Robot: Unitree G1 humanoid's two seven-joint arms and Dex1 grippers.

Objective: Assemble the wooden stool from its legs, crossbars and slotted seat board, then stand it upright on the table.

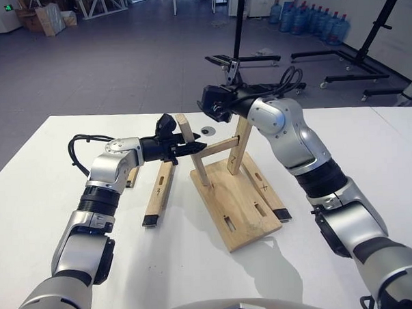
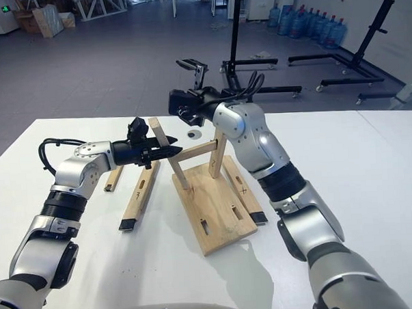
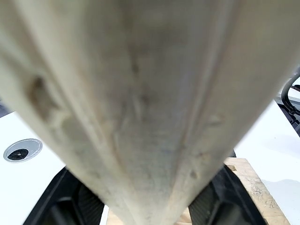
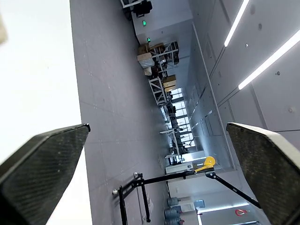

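One leg (image 1: 185, 130) in L gripper (image 1: 193, 149) (clamped)

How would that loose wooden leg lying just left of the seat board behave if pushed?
The loose leg looks like a stiff, flat-sided wooden bar, so it would probably slide, not roll. Lying flat on the table, it seems unlikely to tip. Being slim wood, it is likely light.

Left end effector (image 1: 189, 150) clamps a leg (image 1: 200, 171); right end effector (image 1: 224, 66) gapes, raised.
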